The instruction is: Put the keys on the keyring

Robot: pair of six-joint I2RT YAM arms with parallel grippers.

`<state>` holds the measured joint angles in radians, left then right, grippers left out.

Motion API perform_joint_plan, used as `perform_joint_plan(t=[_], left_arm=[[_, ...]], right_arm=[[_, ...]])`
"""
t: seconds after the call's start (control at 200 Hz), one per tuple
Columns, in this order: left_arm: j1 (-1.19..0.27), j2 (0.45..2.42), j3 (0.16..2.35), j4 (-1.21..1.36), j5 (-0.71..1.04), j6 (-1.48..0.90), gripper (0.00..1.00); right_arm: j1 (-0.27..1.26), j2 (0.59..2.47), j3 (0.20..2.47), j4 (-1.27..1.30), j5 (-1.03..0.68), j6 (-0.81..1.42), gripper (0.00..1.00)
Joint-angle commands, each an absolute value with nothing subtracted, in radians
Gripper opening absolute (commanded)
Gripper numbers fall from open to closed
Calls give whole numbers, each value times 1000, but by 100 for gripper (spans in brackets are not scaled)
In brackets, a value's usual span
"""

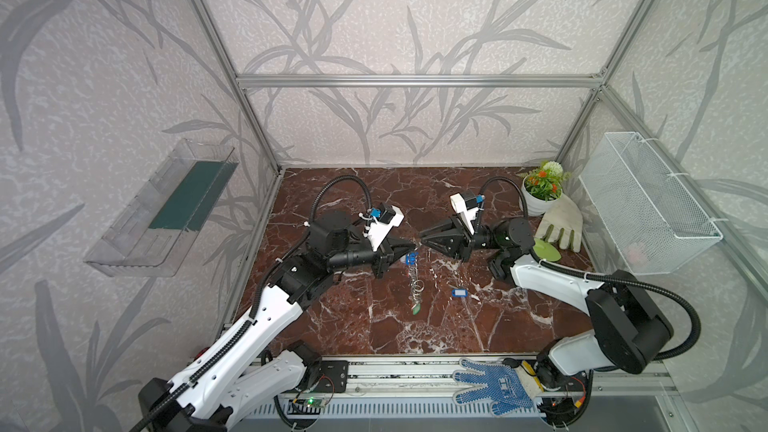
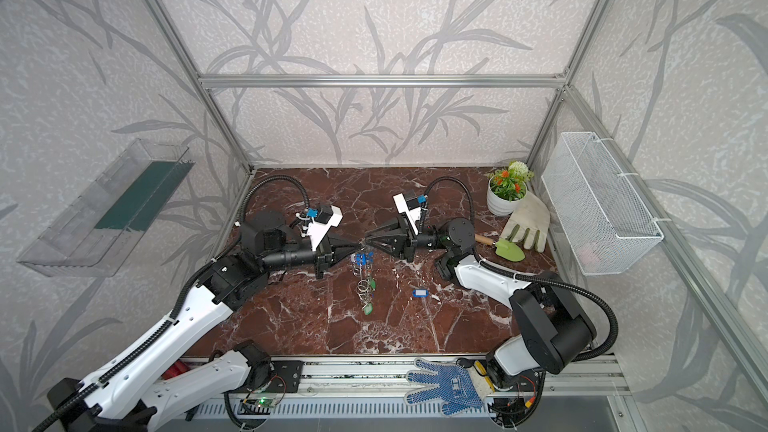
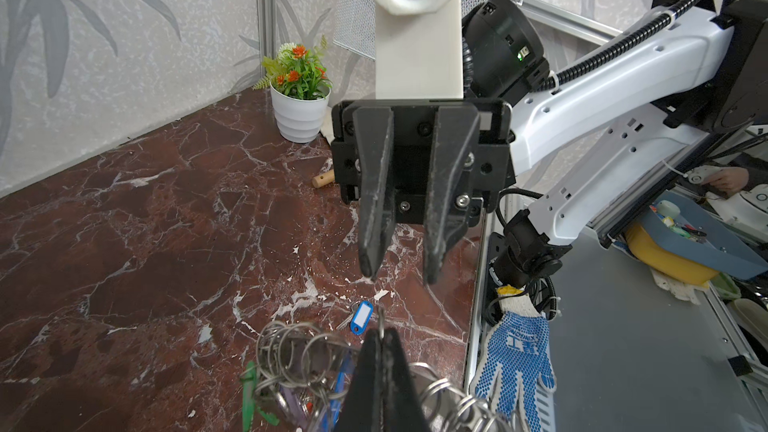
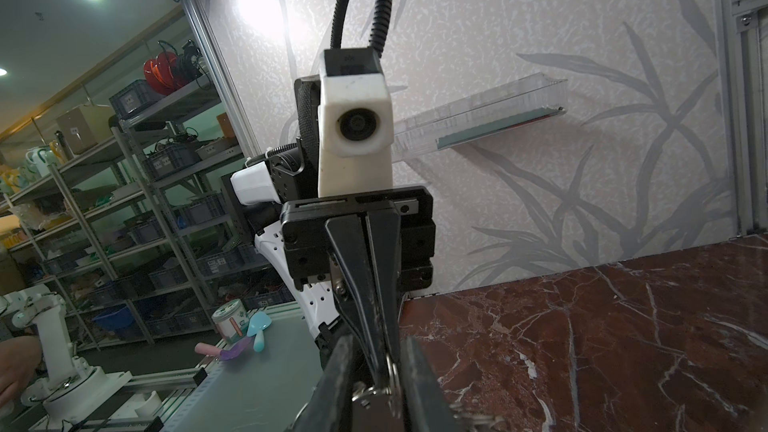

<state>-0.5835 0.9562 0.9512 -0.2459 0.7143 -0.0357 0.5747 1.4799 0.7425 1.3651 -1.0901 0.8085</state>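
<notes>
The left gripper pinches the keyring, which hangs from it above the table, the right gripper waits open and empty just beside, and I think it must next take the keyring from the left one.

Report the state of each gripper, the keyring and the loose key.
left gripper, shut on a ring of the keyring
right gripper, open, nothing between its jaws
keyring, hanging from the left gripper, clear of the table, tagged keys on it
blue-tagged key, lying loose on the table, not on the keyring
</notes>
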Motion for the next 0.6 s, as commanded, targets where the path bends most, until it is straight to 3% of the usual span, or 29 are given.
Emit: perform_joint_plan(t=[0.0, 0.595], left_arm=[[-586, 957, 1012, -232, 753, 7, 0], [-586, 960, 1040, -175, 731, -14, 0]], right_arm=[[573, 1475, 738, 1407, -1103, 808, 21], [580, 1493, 746, 1407, -1127, 815, 19]])
